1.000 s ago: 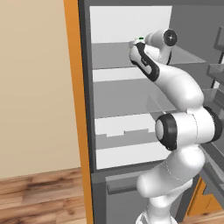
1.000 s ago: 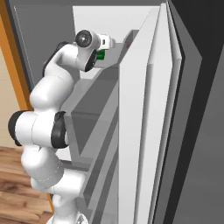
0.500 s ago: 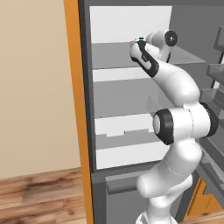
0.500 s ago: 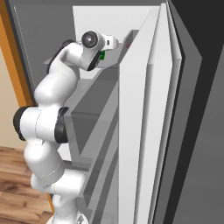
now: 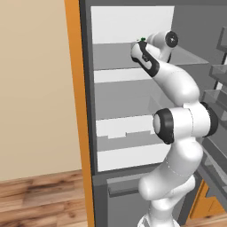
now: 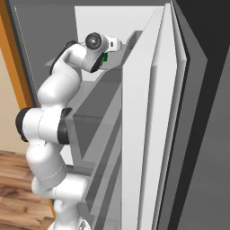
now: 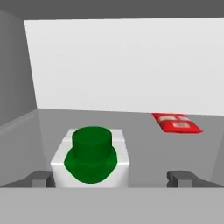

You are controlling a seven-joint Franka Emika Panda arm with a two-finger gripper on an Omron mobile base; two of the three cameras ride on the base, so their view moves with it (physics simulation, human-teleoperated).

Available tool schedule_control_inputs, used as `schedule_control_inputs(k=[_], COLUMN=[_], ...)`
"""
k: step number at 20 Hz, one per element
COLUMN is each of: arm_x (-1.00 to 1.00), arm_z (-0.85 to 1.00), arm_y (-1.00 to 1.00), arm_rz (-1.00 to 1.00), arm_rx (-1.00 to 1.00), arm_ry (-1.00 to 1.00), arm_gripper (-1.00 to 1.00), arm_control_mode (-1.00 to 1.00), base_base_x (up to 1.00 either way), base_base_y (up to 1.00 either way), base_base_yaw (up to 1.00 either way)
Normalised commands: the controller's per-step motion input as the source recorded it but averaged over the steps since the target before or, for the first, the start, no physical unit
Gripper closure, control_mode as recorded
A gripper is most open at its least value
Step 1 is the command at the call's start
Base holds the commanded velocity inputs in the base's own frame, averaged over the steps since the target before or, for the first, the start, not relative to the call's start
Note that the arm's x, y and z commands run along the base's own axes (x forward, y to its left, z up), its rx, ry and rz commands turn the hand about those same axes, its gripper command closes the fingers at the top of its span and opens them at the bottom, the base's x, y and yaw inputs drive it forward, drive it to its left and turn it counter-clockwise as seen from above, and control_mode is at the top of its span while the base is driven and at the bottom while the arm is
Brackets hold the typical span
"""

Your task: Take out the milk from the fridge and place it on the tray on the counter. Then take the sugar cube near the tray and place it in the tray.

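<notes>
Green-capped milk [image 7: 91, 159] stands between the released hand [image 7: 111, 178] fingertips, clear grey shelf [image 7: 144, 140] around it.

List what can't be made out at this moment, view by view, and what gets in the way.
- Milk: in the hand view the bottom band cuts off its lower body; whether it sits squarely between the open gripper fingertips is unclear.
- Milk in the left base view: just a green speck above the wrist, arm covering the rest.
- Flat red item: its white markings are too small to read.
- Fridge: in the right base view its open door hides much of the shelves' contents.
</notes>
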Motion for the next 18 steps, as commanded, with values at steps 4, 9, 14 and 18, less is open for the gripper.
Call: schedule_control_inputs(k=[4, 9, 14, 18], arm_x=[0.11, 0.08, -0.13, -0.72], arm_z=[-0.11, -0.03, 0.0, 0.0], arm_y=[0.0, 0.0, 0.0, 0.01], arm_rz=[0.0, 0.0, 0.0, 0.04], arm_rx=[0.0, 0.0, 0.0, 0.0], arm_ry=[0.0, 0.0, -0.02, -0.09], arm_gripper=[1.0, 1.0, 1.0, 1.0], arm_control_mode=[-1.0, -1.0, -1.0, -1.0], base_base_x=[0.0, 0.0, 0.0, 0.0], base_base_y=[0.0, 0.0, 0.0, 0.0], base_base_yaw=[0.0, 0.0, 0.0, 0.0])
